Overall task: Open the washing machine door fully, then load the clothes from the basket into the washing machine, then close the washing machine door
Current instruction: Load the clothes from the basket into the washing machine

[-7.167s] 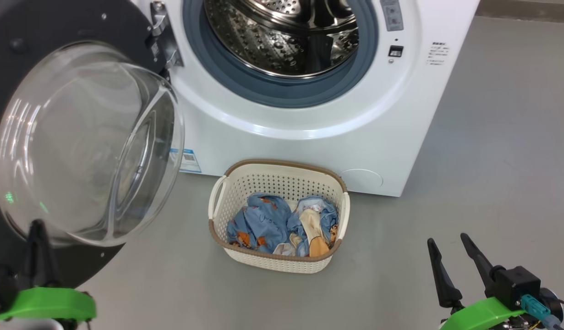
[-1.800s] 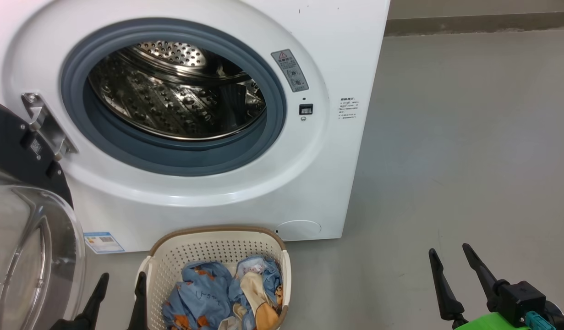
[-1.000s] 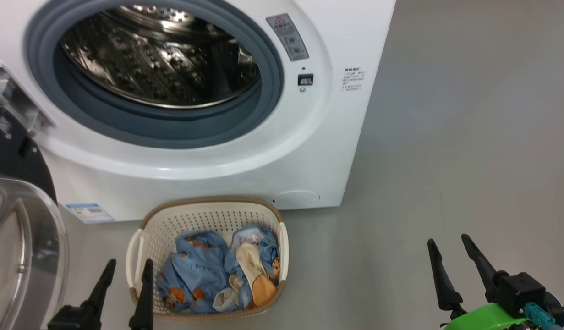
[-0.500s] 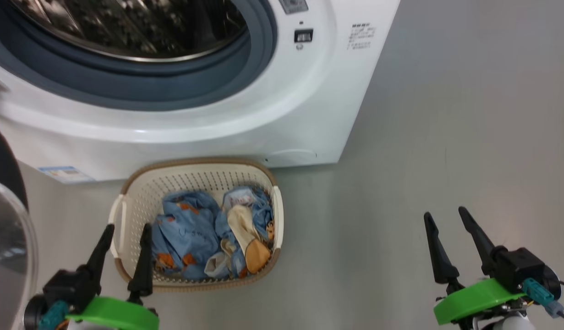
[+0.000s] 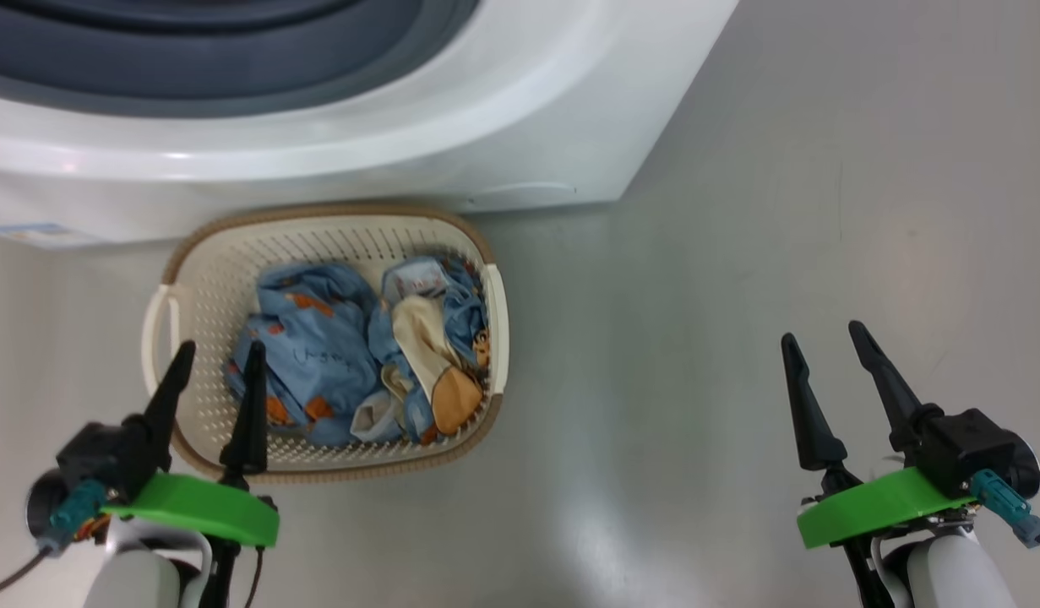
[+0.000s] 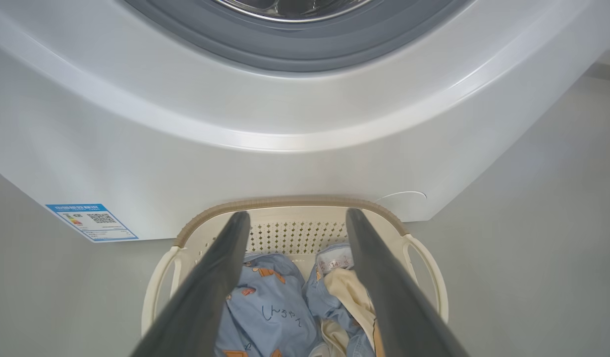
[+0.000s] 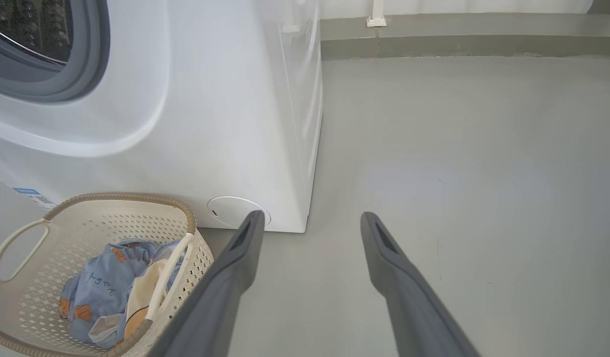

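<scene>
The basket sits on the floor just in front of the washing machine, with the clothes heaped inside it. The left gripper hangs over the basket's near-left corner, jaws apart, probably clear of the fabric. The right gripper is well to the basket's right, jaws apart and empty.

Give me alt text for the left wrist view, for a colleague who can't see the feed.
The open left end effector points toward the cream basket, its two dark fingers framing blue and cream clothes inside. Behind stands the white washing machine, a blue label low on its front.
</scene>
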